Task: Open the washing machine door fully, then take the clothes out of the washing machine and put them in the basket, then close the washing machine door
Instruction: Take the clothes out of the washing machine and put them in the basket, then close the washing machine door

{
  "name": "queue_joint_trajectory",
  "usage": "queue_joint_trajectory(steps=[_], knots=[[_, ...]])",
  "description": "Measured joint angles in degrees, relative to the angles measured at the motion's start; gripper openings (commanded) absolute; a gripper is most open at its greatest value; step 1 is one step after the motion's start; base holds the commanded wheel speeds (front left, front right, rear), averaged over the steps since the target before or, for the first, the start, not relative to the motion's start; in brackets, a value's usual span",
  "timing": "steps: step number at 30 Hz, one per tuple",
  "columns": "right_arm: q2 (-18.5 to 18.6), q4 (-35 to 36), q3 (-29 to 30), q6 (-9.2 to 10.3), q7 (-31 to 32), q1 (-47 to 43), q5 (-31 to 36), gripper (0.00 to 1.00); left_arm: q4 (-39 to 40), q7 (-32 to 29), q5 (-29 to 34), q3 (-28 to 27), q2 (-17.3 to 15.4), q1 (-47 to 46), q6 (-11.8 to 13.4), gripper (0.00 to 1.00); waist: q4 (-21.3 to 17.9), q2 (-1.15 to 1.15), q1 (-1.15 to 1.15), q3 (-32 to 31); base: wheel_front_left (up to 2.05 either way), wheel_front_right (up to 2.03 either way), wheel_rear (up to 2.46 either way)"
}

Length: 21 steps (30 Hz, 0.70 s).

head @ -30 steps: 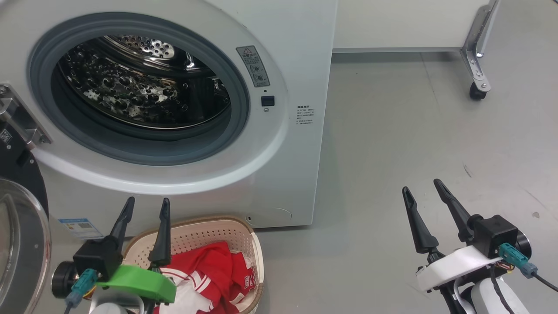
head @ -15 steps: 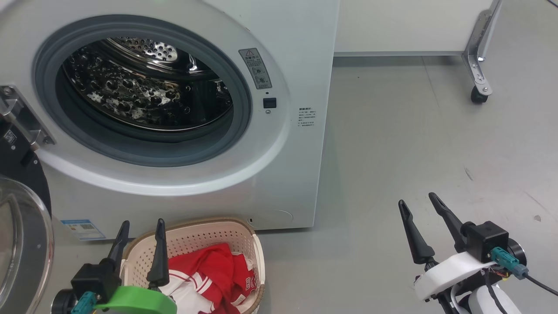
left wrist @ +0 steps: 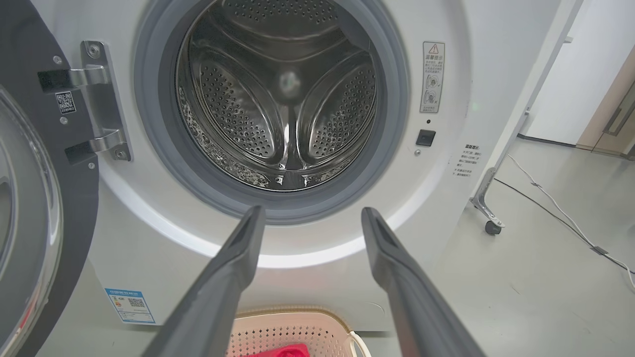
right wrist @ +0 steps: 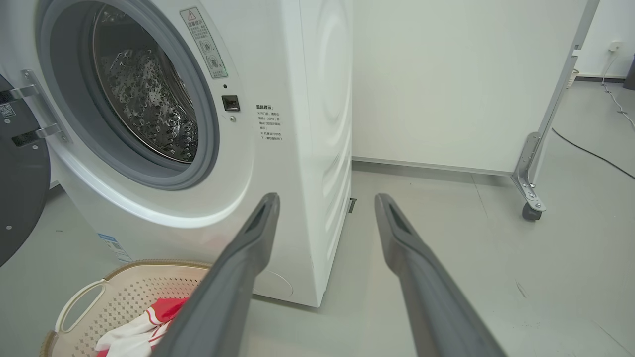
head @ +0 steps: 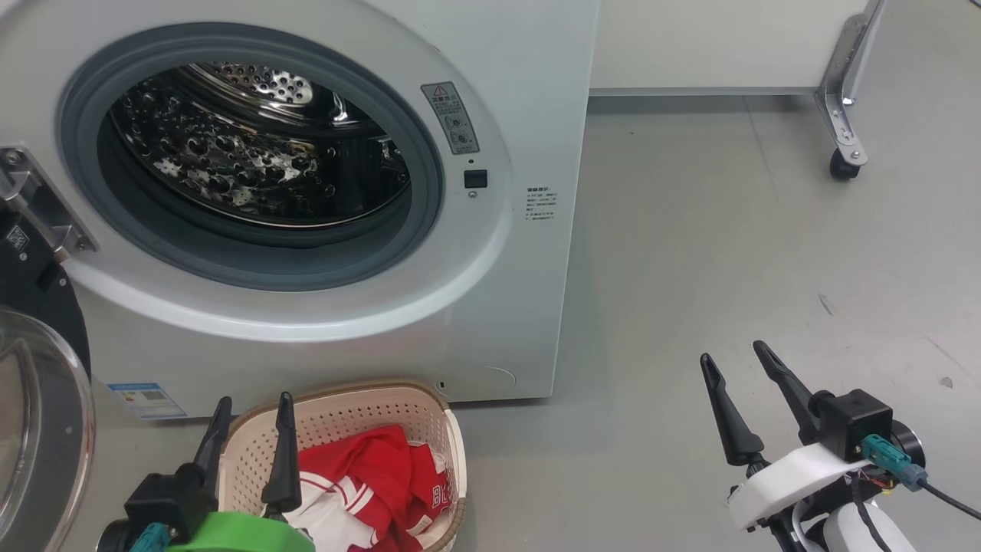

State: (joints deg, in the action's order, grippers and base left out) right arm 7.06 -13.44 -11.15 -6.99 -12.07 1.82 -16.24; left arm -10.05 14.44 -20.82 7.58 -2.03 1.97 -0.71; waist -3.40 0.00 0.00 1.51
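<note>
Grey floor (head: pixel 728 230); drum (left wrist: pixel 283 99) empty, clothes (head: pixel 368 475) in basket (head: pixel 345 418). Jaws spread, empty, on left gripper (head: pixel 254 399) and right gripper (head: pixel 732 351). Next, likely: push door (head: pixel 38 399), far left, shut.

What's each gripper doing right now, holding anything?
Left gripper: open, holding nothing.
Right gripper: open, holding nothing.

one white front-loading washing machine (head: pixel 498 322), one round black-rimmed glass door (head: pixel 31 399) at left, one cream perforated plastic basket (head: pixel 345 420) near, one heap of red-and-white garments (head: pixel 375 468), number unclear, one black caster wheel (head: pixel 841 165) far right.
</note>
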Motion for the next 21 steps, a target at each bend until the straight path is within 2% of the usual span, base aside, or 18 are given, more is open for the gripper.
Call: queue_joint_trajectory(steps=[12,21], knots=[[-0.1,-0.3,0.0,0.01,0.0,0.0,0.0,1.0,-0.2,0.0,-1.9,1.3,-0.1,0.7,1.5,1.0,0.1,0.0,0.0,0.3,0.0,0.0,0.0],[-0.2,-0.7,0.0,0.01,0.0,0.0,0.0,1.0,0.1,0.0,-1.9,1.5,-0.1,0.7,1.7,1.0,0.1,0.0,0.0,0.1,0.0,0.0,0.0]])
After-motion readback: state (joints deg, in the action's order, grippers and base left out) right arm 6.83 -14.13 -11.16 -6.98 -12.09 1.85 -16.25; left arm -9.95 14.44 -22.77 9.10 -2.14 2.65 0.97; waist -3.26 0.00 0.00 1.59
